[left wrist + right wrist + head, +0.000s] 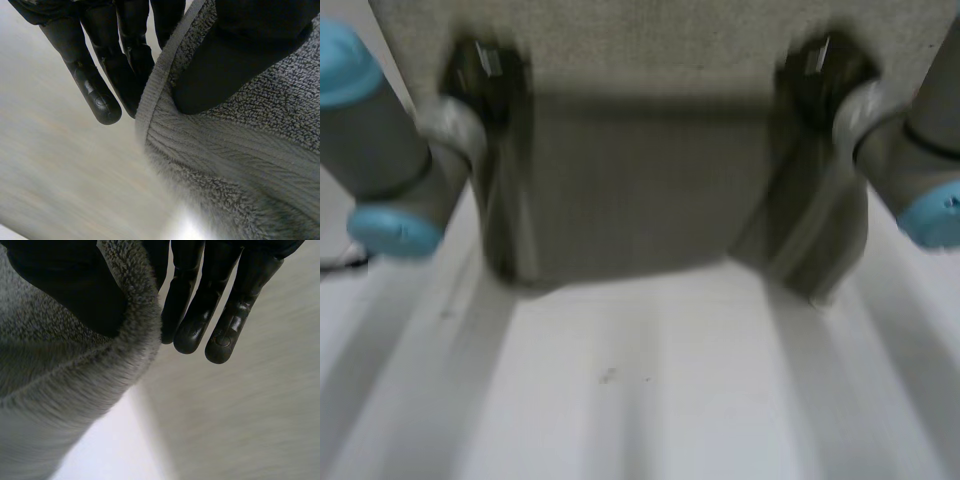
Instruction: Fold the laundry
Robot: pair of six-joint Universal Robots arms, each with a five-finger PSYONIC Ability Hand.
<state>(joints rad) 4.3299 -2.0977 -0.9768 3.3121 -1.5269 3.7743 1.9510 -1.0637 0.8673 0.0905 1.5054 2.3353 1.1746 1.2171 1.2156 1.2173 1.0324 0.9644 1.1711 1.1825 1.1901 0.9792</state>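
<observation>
Arms: left arm (380, 150) at the left edge of the head view and right arm (920, 160) at the right edge, both close to the camera, grey with light-blue caps.

Towel: grey terry towel (640, 190), held up across the upper half of the head view and spanning the space between the two hands.

Left hand: left hand (485, 75) at the upper left of the head view, at the towel's left side near its top.

Left grip: in the left wrist view the thumb (225, 65) presses on the near face of the towel. The fingers (100, 90) run straight behind its hem (160, 75). The cloth edge is pinched between thumb and fingers, and the outermost finger stands clear of the cloth.

Right hand: right hand (817, 70) at the upper right of the head view, at the towel's right side near its top.

Right grip: in the right wrist view the thumb (75, 285) lies on the fluffy near face. The fingers (220, 315) are straight and close together just behind the rolled edge, with the cloth nipped between them and the thumb.

Long axis: runs left to right in the head view, from hand to hand. The cloth hangs down from that line, and its lower edge crosses mid-frame and sags lowest below each hand.

Table: white table (650, 400) in the lower half of the head view, below the towel's lower edge. Whether the cloth touches it cannot be told.
</observation>
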